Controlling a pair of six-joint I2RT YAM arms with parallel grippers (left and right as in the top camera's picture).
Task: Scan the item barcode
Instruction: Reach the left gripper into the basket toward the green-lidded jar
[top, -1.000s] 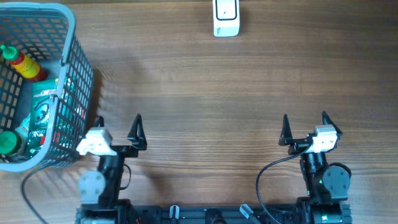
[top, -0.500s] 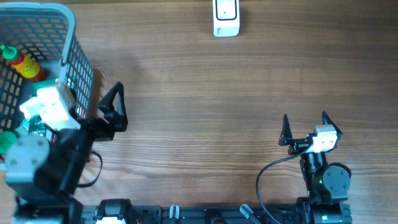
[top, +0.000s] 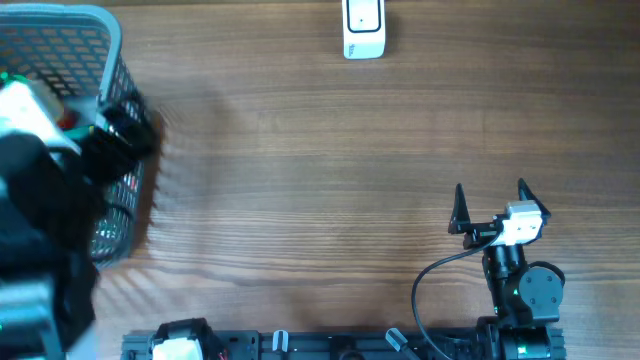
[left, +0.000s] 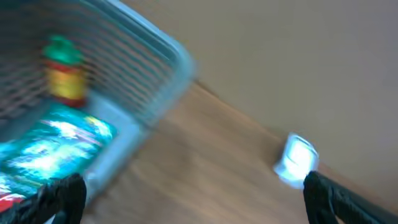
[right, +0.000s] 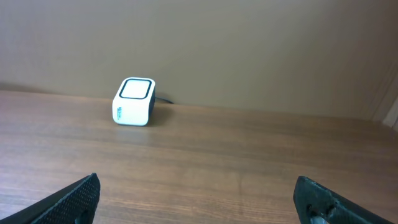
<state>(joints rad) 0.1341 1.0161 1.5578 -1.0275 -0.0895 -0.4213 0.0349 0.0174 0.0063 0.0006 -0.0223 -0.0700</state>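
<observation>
Left arm (top: 40, 200) has swung up and left since the earlier frames. It was parked at the near edge of the desk, and now it hangs over the basket (top: 70, 14), close under the overhead camera, large and blurred. Right arm (top: 515, 280) hasn't moved.

Claws: left claw (left: 193, 193) is spread wide, with its tips at the two bottom corners of its wrist view and nothing between them. The right claw (top: 490, 188) is also wide with nothing gripped, sitting at the near edge on the right and pointing across the desk.

Items: in the basket at the left end of the desk. The left wrist view is motion-blurred but shows a bottle (left: 63, 74) with a green cap and red-yellow body, and a teal-green packet (left: 59, 144) lower in the view. There is a red scrap at the bottom-left edge of that view; can't tell what it is. Neither claw touches any of them.

Scanner (top: 363, 30): a small white box with a dark-rimmed top face, at the far edge of the desk about mid-width, well apart from the basket and both claws. A thin dark lead comes out behind it in the right wrist view.

In the way: from overhead the left arm covers most of the basket's inside, so only the far rim and part of the right mesh wall show. That mesh wall stands between the items and the scanner. A black cable (top: 425, 285) loops on the desk beside the right arm's base.

Surface: desk (top: 300, 200) is brown wood with the grain running left-right. Behind it is a plain tan wall (right: 249, 43).
</observation>
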